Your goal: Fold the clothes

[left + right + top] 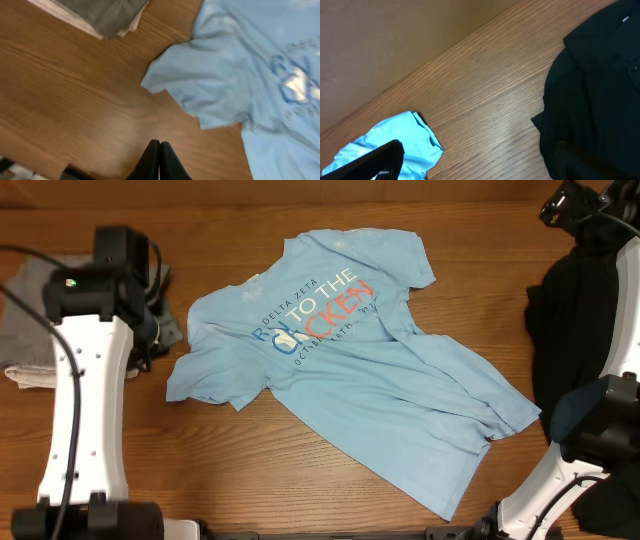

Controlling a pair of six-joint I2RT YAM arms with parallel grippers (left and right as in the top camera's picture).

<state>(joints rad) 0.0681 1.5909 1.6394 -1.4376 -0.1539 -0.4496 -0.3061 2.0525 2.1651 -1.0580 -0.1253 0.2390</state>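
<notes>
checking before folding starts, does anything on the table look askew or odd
The light blue T-shirt lies skewed, diagonal across the table, rumpled and creased near its hem. Nothing looks spilled or damaged; the folded grey garment and dark garment sit at the sides.

Overhead cam sits high above the table, looking straight down, far enough back to fit the whole light blue T-shirt with room either side of it. Left wrist cam is way closer, tilted down at the wood just off the shirt's sleeve, left gripper poking in at the bottom edge. The grey folded pile past that sleeve shows up here and overhead too. Right wrist cam hangs low on the shirt's opposite side, looking across the wood between a bit of the shirt and the black garment, right gripper framing the bottom. All three views catch some shirt.
</notes>
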